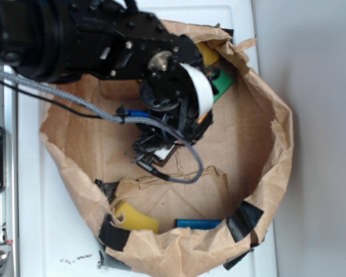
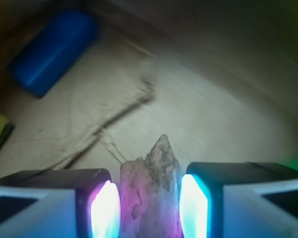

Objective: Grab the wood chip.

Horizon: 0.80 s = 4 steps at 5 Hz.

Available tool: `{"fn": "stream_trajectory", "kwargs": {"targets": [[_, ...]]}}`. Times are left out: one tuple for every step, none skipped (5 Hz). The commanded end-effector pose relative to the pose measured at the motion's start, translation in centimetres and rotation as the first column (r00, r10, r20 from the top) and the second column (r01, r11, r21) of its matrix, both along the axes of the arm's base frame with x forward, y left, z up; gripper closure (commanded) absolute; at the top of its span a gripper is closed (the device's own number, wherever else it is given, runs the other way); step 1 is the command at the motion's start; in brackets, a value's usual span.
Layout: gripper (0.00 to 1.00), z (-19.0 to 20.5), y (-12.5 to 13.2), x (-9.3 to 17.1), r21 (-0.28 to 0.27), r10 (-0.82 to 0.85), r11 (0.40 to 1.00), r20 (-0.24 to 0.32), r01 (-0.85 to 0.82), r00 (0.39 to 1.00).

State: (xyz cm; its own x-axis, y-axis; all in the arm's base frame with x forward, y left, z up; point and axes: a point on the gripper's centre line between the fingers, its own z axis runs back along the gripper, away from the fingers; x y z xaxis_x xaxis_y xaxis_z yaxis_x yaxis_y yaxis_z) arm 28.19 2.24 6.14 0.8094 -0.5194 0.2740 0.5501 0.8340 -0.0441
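With the pincer [image 2: 150, 208] down inside the paper bag [image 1: 265, 173] and clamped on the wood chip [image 2: 151, 191] between its pads, the grab looks made; only lifting remains.

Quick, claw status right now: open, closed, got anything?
Claw: closed on the wood chip, which sits between both fingers with its pointed tip sticking out past them.

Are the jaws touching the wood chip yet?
Touching. In the wrist view the wood chip fills the space between both glowing jaws, with no gap on either side.
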Motion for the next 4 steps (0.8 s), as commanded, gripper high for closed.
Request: {"fn": "stream_trajectory", "kwargs": {"targets": [[1.0,5.1,0.1,1.4,0.063,0.368,0.93,-0.172,-0.363,0.914],[1.0,6.0,0.6,2.6,0.064,0.389,0.919,-0.296,-0.388,0.872],[1.0,6.8,0.6,2.4,0.029,0.335,0.939,-0.308,-0.344,0.89],[0.13,6.3,0.1,2.2,0.032,0.283,0.956,-0.346,-0.29,0.894]]}}
